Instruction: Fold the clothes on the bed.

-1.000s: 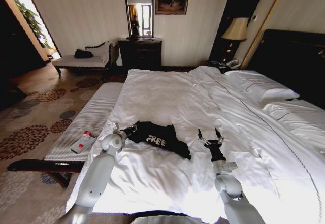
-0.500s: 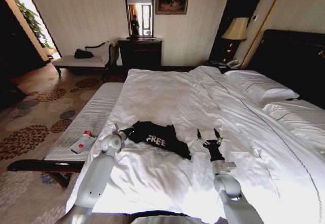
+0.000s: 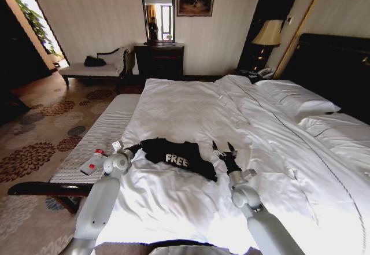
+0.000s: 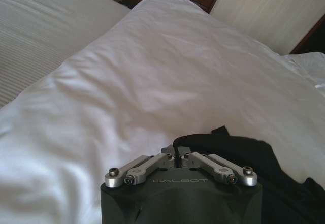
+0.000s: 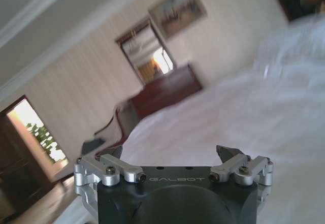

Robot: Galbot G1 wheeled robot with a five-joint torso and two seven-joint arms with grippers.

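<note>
The clothes, a black T-shirt point(image 3: 176, 156) with white "FREE" lettering, lie crumpled on the white bed point(image 3: 191, 102) near its left front part. My left gripper point(image 3: 137, 147) is at the shirt's left edge and is shut on the black fabric. The left wrist view shows its fingers point(image 4: 170, 156) pinched together on a fold of the T-shirt point(image 4: 238, 158). My right gripper point(image 3: 222, 147) hovers open just beyond the shirt's right end, with nothing between its fingers. In the right wrist view the gripper point(image 5: 170, 155) stands wide apart over the duvet.
A striped padded bench point(image 3: 107, 128) runs along the bed's left side with a red and white object point(image 3: 94, 160) on it. Pillows point(image 3: 298, 99) and a dark headboard point(image 3: 338, 64) lie far right. A chaise point(image 3: 92, 67) and dresser point(image 3: 159, 59) stand against the back wall.
My left gripper has drawn the shirt's edge a little leftward, spreading the lettering. My right gripper has moved left and forward, closer to the shirt's right end, staying open.
</note>
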